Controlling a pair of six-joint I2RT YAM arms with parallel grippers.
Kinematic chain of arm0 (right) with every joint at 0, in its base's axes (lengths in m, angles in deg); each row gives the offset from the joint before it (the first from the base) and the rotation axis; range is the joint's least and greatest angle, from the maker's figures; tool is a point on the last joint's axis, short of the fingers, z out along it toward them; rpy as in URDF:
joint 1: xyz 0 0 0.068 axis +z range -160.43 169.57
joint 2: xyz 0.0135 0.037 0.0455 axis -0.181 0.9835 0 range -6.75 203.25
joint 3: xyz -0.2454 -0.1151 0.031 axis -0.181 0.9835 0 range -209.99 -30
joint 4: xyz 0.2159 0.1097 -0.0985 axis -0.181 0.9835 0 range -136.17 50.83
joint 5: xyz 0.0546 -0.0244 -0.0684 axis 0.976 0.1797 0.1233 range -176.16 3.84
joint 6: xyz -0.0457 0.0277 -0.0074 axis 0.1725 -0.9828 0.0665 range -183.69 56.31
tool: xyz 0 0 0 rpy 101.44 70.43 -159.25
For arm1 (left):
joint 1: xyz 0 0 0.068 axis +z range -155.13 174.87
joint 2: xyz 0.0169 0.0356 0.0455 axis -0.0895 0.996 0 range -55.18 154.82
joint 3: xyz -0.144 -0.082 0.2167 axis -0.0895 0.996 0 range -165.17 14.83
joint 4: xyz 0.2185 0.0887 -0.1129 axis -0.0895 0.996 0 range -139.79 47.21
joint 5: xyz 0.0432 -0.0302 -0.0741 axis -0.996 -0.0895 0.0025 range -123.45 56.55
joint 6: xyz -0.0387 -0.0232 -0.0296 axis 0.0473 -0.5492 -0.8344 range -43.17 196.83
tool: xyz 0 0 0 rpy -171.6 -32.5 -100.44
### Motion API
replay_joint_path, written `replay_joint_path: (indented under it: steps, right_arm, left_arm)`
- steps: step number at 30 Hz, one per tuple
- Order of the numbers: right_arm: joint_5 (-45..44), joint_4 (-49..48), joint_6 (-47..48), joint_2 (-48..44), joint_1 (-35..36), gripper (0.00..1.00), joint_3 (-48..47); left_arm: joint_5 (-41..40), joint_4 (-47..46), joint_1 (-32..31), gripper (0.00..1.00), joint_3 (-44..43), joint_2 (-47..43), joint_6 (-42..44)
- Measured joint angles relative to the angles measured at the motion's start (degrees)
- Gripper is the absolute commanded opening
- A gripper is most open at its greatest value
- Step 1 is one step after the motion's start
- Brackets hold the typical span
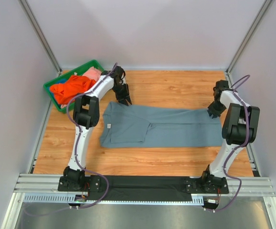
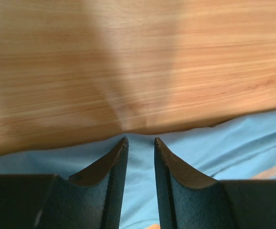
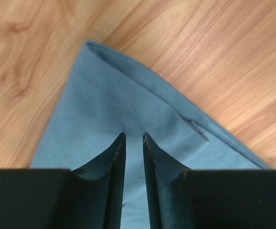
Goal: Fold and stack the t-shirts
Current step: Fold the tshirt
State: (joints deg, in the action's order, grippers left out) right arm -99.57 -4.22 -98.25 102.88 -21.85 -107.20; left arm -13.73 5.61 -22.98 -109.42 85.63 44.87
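A slate grey-blue t-shirt [image 1: 162, 126] lies flat and long across the wooden table, partly folded, with its white neck label [image 1: 108, 126] at the left. My left gripper [image 1: 126, 101] is low at the shirt's far left edge. In the left wrist view it [image 2: 140, 139] is narrowed on the blue fabric [image 2: 214, 143] at that edge. My right gripper [image 1: 212, 112] is at the shirt's right end. In the right wrist view it [image 3: 133, 134] is narrowed on the cloth [image 3: 104, 105] near a corner. An orange t-shirt [image 1: 73, 86] and a pink t-shirt [image 1: 93, 72] lie in the bin.
A green plastic bin [image 1: 92, 63] stands at the far left corner by the wall. Bare wooden table [image 1: 176, 88] stretches behind the shirt, and more [image 1: 143, 160] lies in front of it. Metal frame posts and grey walls close in both sides.
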Motion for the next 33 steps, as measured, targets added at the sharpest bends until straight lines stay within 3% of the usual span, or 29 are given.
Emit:
replay_joint_path:
  steps: [13, 23, 27, 33]
  right_arm:
    - [0.96, -9.99, -2.05, -5.77, -5.9, 0.25, 12.15]
    - [2.62, -11.91, -1.36, -7.23, -7.39, 0.29, 13.35]
    - [2.8, -11.3, -1.2, -9.11, -7.85, 0.32, 13.84]
    - [3.78, -7.8, -0.09, -14.32, -7.34, 0.36, 13.29]
  left_arm:
    - [-2.19, 1.51, -0.17, 0.38, -2.45, 1.86, -0.83]
    - [-0.44, 0.55, 0.02, 0.4, -4.61, 2.4, -0.96]
    - [-0.57, -0.83, 0.39, 0.4, -2.43, -1.79, -1.01]
    - [-3.02, -0.72, 0.68, 0.39, 5.75, -15.82, -0.76]
